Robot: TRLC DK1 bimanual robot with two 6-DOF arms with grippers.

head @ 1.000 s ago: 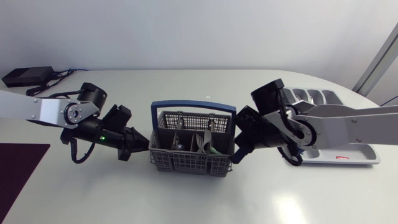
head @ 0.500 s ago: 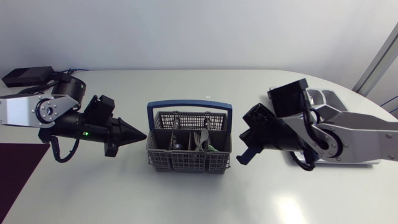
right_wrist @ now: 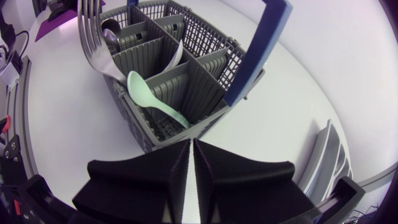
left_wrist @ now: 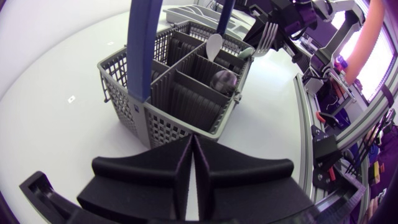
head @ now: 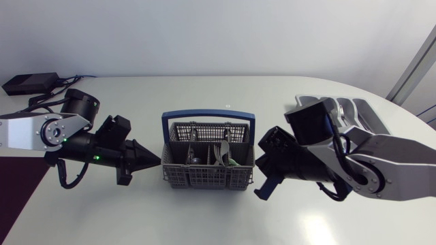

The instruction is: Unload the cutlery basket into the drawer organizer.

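Observation:
The grey cutlery basket (head: 208, 165) with a blue handle (head: 207, 116) stands mid-table. A fork (right_wrist: 96, 43), a mint-green spoon (right_wrist: 152, 99) and other cutlery stand in its compartments. My left gripper (head: 154, 162) is shut and holds nothing; its tip points at the basket's left wall from close by. In the left wrist view the basket (left_wrist: 180, 93) lies just ahead of that gripper (left_wrist: 193, 146). My right gripper (head: 261, 184) is also shut and holds nothing, close to the basket's right front corner. The grey drawer organizer (head: 356, 111) lies behind my right arm, partly hidden.
A black box (head: 30, 83) with cables sits at the back left corner. A dark purple mat (head: 15, 197) covers the front left. The organizer's edge (right_wrist: 326, 155) shows beside my right gripper (right_wrist: 191, 146).
Both grippers were against the basket's sides; the left one is still close to its left wall, the right one has pulled away toward the front. The basket has shifted slightly left.

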